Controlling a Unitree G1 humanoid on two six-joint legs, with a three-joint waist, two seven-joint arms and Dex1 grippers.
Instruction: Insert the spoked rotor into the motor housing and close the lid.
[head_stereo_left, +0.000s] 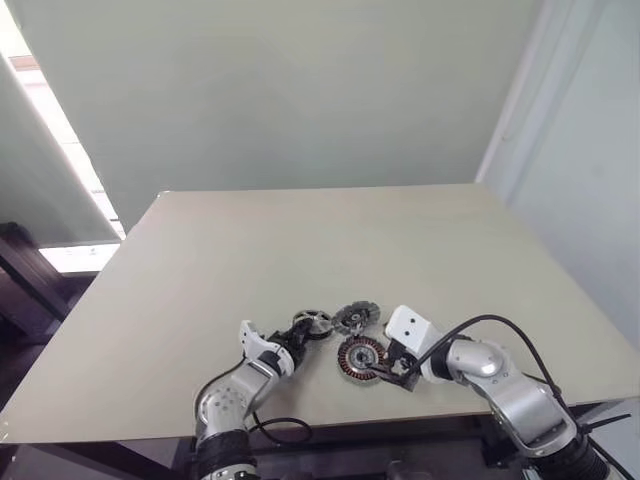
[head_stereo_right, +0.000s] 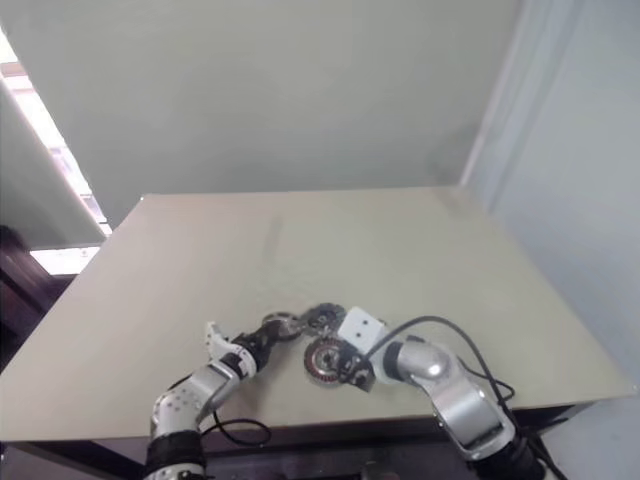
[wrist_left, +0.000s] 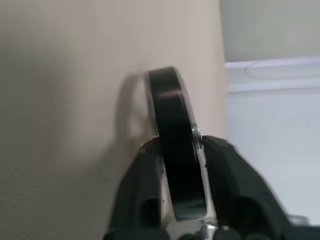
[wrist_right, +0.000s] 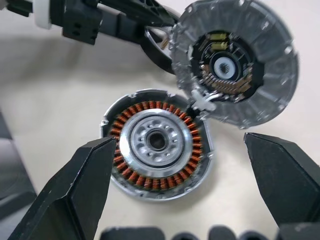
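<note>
On the table (head_stereo_left: 300, 250) the left gripper (head_stereo_left: 300, 332) has its fingers at the spoked rotor (head_stereo_left: 313, 322). The lid (head_stereo_left: 355, 318) lies just beside the rotor. The motor housing (head_stereo_left: 360, 356) lies nearer, with the right gripper (head_stereo_left: 385, 366) at its edge.

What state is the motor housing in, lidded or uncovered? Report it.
Uncovered: the motor housing lies face up, copper windings showing, with the lid beside it on the table.

Head stereo pair looks down over table (head_stereo_left: 300, 240); wrist cameras sit close, right one above motor housing (wrist_right: 156, 142), shared with head views.
</note>
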